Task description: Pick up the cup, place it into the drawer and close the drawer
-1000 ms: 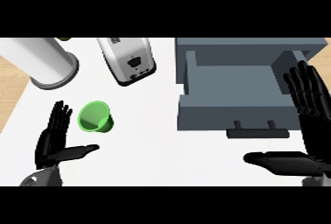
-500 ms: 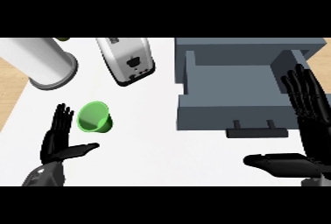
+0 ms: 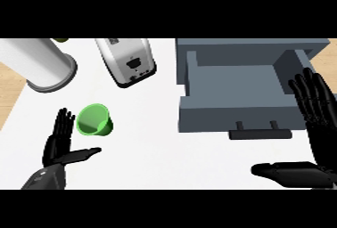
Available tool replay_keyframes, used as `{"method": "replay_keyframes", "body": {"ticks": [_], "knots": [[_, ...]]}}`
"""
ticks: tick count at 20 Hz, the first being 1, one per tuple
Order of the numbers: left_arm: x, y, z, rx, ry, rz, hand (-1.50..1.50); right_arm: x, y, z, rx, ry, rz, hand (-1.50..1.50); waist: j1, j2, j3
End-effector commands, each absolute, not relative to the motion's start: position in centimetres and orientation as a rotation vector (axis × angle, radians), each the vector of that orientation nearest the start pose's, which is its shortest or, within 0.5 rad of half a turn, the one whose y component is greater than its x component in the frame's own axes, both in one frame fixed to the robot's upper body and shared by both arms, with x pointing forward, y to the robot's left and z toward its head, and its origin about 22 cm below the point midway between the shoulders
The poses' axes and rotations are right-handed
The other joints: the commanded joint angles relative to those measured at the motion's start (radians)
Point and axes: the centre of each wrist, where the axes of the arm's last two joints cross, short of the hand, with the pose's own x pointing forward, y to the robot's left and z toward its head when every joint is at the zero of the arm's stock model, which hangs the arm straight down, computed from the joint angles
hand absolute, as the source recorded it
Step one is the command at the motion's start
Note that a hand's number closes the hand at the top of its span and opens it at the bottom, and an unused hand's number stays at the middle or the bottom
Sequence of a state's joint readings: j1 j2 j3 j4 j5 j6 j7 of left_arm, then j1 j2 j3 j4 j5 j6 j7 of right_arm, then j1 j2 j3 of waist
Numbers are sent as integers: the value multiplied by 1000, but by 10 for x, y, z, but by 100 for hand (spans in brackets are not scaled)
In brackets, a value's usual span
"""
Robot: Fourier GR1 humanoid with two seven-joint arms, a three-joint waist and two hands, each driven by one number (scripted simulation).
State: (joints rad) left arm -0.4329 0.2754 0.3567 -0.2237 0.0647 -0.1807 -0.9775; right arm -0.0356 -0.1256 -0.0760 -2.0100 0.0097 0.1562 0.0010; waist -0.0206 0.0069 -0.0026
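Note:
A green cup stands upright on the white counter at the left, its mouth facing the view. My left hand is open just below and left of it, fingers straight, thumb out to the right, not touching the cup. The grey drawer stands pulled open at the upper right, with its dark handle on the front and nothing inside. My right hand is open at the right edge, fingers up beside the drawer's right wall, thumb pointing left below the handle.
A large white cylinder stands at the upper left. A silver toaster sits between it and the drawer. The wooden floor shows past the counter's left edge.
My left hand has stayed almost where it was, beside the cup. The right hand has dropped a little lower. The cup and drawer have not moved.

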Motion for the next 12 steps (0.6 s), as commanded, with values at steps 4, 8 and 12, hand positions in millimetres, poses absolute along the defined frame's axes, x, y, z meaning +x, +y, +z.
{"method": "replay_keyframes", "body": {"ticks": [4,8,12], "knots": [[266,342,-135,102,-1728,195,-150,235,-265,101,-37,-2008,248,-150,-3,3,0],[259,325,-146,75,-1735,170,-150,233,-250,106,-36,-2010,260,-150,-6,3,-1],[269,349,-130,32,-1731,197,-150,242,-256,112,-48,-2027,261,-150,-8,5,-2]]}}
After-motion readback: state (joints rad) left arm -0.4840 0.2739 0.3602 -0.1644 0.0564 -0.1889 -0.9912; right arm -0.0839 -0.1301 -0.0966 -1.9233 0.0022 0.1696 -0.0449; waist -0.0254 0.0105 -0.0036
